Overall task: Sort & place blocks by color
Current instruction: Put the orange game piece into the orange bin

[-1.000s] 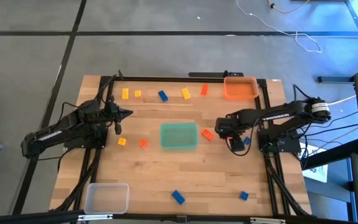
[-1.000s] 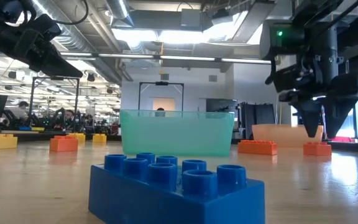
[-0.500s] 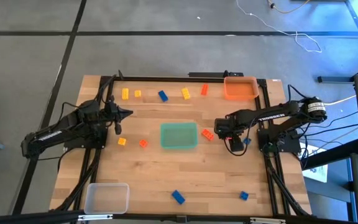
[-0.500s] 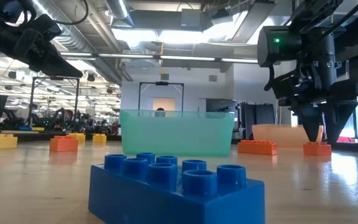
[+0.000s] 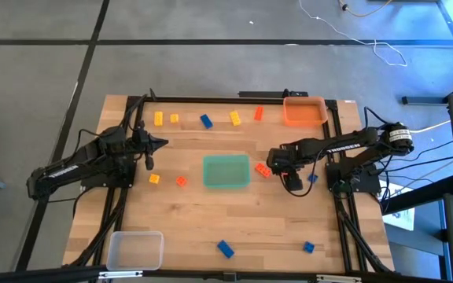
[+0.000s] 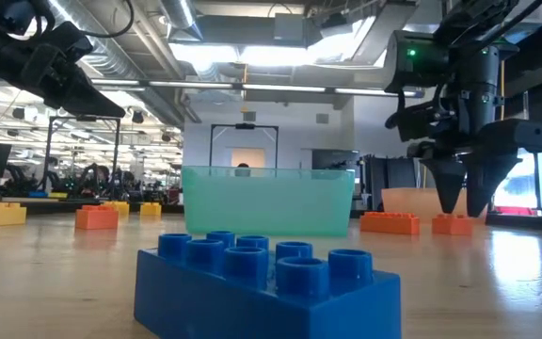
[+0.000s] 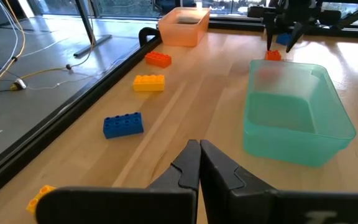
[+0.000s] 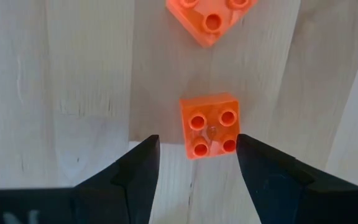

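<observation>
Right tool (image 8: 194, 165): fingers apart, pointing straight down over the tabletop (image 5: 195, 228), just right of the green tray (image 5: 226, 171). Fingertips (image 6: 448, 196) sit low, close to the wood. Nothing is held.

Directly below the gap between its fingers lies a small square orange block (image 8: 209, 126), four studs up, slightly skewed. It rests on the wood and touches neither finger. Just beyond it sits a second orange block (image 8: 211, 18), apart from the first. From above, only the second shows clearly, beside the tray's right edge. A blue block (image 5: 312, 178) lies right of the tool, partly under the arm.

Left tool (image 7: 199, 163): fingers together, empty, raised above the left side of the tabletop, pointing toward the green tray.

Far row of blocks, left to right: two yellow (image 5: 159, 119) (image 5: 174, 119), one blue (image 5: 206, 121), one yellow (image 5: 235, 118), one orange (image 5: 259, 114). The orange tray (image 5: 304, 112) is at the far right corner.

Left of the green tray: a yellow block (image 5: 154, 178) and an orange one (image 5: 181, 181), near each other.

Near edge: a blue block (image 5: 225, 248) at centre, a smaller blue one (image 5: 308, 247) to its right, and a clear tray (image 5: 134, 250) at the near left corner.
</observation>
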Action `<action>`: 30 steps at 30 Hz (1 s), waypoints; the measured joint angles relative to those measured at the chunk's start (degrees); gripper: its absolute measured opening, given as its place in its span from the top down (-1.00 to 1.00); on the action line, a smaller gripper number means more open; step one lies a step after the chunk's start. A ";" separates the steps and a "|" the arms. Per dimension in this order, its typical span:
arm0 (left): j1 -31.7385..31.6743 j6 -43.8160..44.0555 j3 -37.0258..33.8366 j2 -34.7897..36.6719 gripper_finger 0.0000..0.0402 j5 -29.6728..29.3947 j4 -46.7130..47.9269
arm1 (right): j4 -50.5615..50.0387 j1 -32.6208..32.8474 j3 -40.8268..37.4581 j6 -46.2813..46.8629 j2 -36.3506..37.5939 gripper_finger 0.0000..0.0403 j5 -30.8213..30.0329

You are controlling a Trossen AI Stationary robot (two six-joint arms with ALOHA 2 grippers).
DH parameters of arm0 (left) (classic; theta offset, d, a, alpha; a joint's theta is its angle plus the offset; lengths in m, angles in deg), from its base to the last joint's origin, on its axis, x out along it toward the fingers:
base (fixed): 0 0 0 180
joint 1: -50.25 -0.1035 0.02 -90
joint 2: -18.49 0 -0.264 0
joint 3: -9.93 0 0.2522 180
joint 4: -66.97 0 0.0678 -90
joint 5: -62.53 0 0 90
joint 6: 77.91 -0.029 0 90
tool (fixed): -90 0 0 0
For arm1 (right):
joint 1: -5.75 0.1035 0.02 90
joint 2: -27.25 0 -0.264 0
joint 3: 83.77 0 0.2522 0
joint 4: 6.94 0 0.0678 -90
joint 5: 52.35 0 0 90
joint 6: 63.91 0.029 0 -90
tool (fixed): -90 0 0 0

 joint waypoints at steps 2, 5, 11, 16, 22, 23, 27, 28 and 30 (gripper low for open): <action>0.00 0.00 0.00 0.00 1.00 0.00 0.00 | 0.03 0.00 0.00 -0.07 0.00 -0.06 -0.02; 0.01 0.00 0.00 0.00 1.00 0.00 0.00 | 0.17 0.00 0.00 -0.11 0.00 -0.06 -0.04; 0.02 0.00 0.00 0.00 1.00 -0.02 0.00 | 1.78 -0.59 0.00 -0.11 -0.01 -0.06 -0.84; 0.02 0.00 0.00 0.00 1.00 -0.11 0.01 | 1.95 -1.65 0.02 0.02 -2.08 -0.06 0.10; 0.02 -0.02 0.00 0.00 1.00 -0.17 0.00 | 2.96 -1.92 0.02 -1.24 -4.92 -0.06 0.66; 0.01 -0.01 0.00 0.00 1.00 -0.20 0.00 | 3.66 -1.92 0.02 -1.20 -5.53 -0.06 0.66; 0.00 -0.02 0.00 0.00 1.00 -0.22 0.00 | 4.77 -1.92 0.27 -1.03 -7.69 -0.06 0.87; 0.02 -0.01 0.00 0.00 1.00 -0.22 0.00 | 4.78 -1.92 0.28 -0.41 -8.14 -0.06 0.83; 0.00 0.00 0.00 0.00 1.00 -0.22 -0.01 | 4.22 -1.90 0.36 1.68 -8.71 -0.05 0.20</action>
